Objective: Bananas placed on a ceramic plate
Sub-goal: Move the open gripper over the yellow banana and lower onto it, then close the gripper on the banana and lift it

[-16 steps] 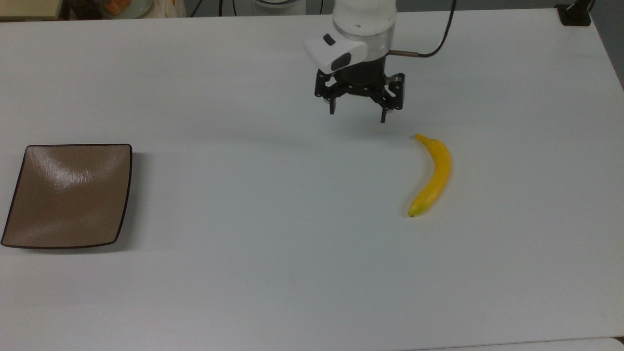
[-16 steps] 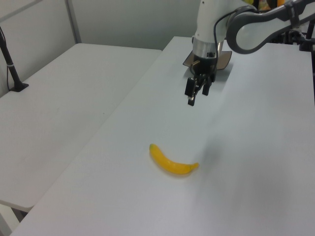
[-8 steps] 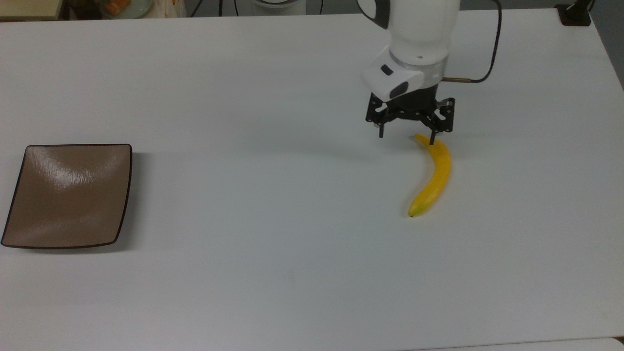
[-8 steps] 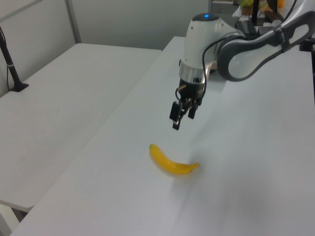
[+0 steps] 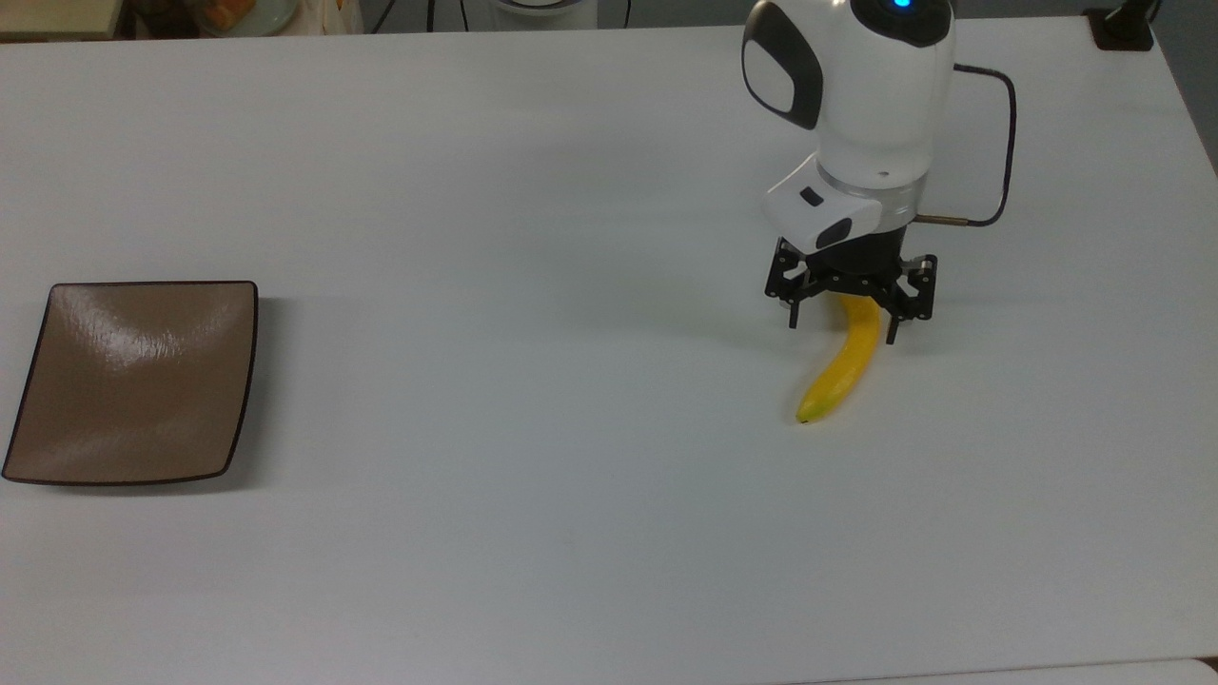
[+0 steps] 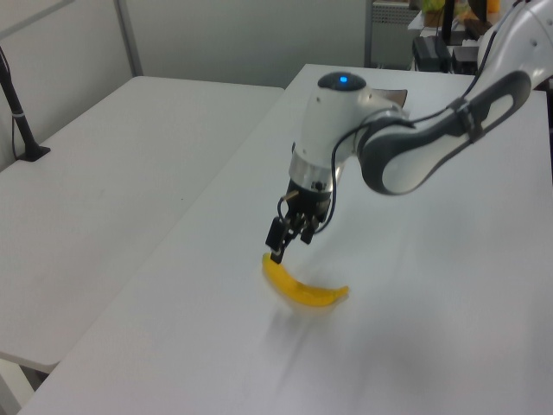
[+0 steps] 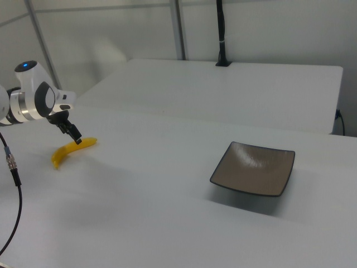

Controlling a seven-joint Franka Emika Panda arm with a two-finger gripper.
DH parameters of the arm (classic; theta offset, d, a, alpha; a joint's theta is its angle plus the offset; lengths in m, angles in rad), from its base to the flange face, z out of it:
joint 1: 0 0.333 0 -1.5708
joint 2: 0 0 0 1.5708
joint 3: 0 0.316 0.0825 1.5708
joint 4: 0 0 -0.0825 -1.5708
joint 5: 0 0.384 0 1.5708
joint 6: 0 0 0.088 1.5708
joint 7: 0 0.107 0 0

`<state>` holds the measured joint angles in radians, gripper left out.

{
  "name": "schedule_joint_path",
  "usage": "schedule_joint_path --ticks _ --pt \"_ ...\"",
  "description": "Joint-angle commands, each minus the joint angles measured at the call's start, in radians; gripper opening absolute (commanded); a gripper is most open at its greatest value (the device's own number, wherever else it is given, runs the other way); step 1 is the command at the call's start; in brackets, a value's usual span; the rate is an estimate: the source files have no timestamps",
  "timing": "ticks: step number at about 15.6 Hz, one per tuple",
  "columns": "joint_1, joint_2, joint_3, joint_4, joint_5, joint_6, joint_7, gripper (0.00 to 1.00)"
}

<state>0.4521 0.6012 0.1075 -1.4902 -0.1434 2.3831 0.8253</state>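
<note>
Pincer: the pincer (image 5: 843,323) hangs spread wide above the stem half of the banana (image 5: 837,373), one finger on each side of the fruit; it holds nothing.
Banana: flat on the tabletop (image 5: 533,533), toward the top view's right edge, its blunt tip pointing at the top view's bottom edge; in the left view the banana (image 6: 304,290) lies just under the fingers.
Plate: the ceramic plate (image 5: 48,447) sits bare at the top view's left edge, well apart from the fruit.
Risk, grip point: the fingers straddle the stem half, not the middle, so I judge a lifted banana may droop or swing at the far end.
Risk, slip: smooth curved skin could roll or squirt out as the fingers close.
Risk, carry: a long run across the tabletop gives a weak hold time to fail.
</note>
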Motion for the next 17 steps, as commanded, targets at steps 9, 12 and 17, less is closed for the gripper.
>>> schedule_joint_path --ticks 9,12,17 --pt "0.057 0.112 -0.002 0.064 -0.14 0.034 0.164 0.36" --pt "0.057 0.112 -0.002 0.062 -0.17 0.033 0.163 0.23" --pt "0.051 0.106 -0.002 0.062 -0.2 0.031 0.157 0.22"
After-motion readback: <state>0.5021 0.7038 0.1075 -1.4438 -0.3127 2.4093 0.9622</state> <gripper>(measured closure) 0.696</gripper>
